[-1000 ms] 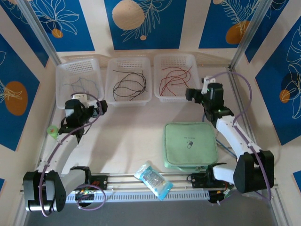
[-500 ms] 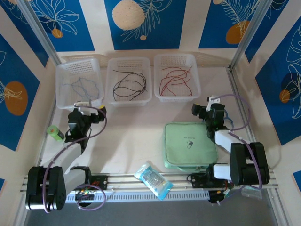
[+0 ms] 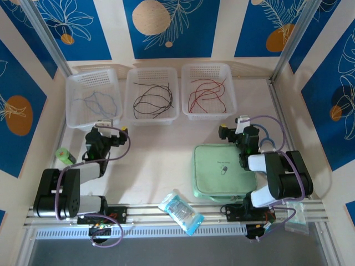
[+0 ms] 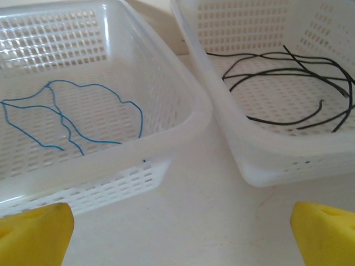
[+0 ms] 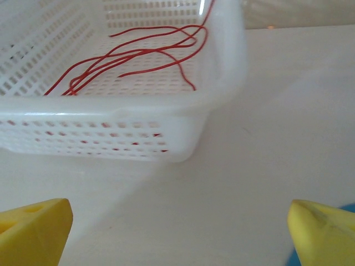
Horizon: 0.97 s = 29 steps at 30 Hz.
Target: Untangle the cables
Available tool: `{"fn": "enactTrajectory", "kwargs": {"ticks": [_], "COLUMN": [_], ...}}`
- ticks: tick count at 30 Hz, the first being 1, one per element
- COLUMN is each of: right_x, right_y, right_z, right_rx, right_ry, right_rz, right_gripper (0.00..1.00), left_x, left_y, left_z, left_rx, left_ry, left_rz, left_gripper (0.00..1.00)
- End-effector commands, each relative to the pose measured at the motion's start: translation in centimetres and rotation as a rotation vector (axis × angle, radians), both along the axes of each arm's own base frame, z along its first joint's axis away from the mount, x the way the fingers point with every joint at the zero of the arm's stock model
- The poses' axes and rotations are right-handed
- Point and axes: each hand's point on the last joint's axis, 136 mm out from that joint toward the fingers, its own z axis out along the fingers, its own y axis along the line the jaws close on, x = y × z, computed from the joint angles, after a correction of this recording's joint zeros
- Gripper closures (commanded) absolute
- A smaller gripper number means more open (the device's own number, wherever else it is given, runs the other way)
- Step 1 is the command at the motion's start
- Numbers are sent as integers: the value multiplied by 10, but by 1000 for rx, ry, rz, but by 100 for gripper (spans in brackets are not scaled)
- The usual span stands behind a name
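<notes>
The cables lie sorted in three white baskets at the back. Blue cables (image 3: 94, 102) (image 4: 72, 119) are in the left basket (image 3: 71, 108), black cables (image 3: 152, 100) (image 4: 288, 83) in the middle basket (image 3: 128, 111), and red cables (image 3: 206, 94) (image 5: 138, 61) in the right basket (image 3: 233, 108). My left gripper (image 3: 108, 133) (image 4: 183, 238) hovers low over bare table in front of the left and middle baskets, open, with nothing between its yellow fingertips (image 4: 33, 233). My right gripper (image 3: 228, 129) (image 5: 180, 235) sits before the right basket, open and empty.
A pale green zip pouch (image 3: 223, 169) lies under the right arm, in front of the right basket. A clear plastic packet (image 3: 180, 210) rests at the front rail. A small green object (image 3: 65, 156) sits at the left edge beside the left arm.
Both arms have lowered their grippers, keeping them in front of the baskets. Both grippers stayed open. The cables have not moved.
</notes>
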Motion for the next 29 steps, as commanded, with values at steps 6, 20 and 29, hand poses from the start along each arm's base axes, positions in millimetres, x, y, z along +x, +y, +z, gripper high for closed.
{"fn": "enactTrajectory", "kwargs": {"ticks": [6, 20, 29], "right_x": [14, 18, 17], "right_y": [-5, -10, -10], "right_z": [4, 4, 3], "right_rx": [-5, 47, 46], "right_ry": [-2, 28, 31], "right_rz": [-11, 1, 0], "right_gripper": [1, 1, 1], "left_x": [4, 25, 25], "left_y": [-11, 15, 15], "left_z": [-13, -24, -24], "left_rx": [13, 14, 13], "left_ry": [-111, 28, 26], "left_rz": [-63, 102, 101], "left_gripper": [0, 0, 0]}}
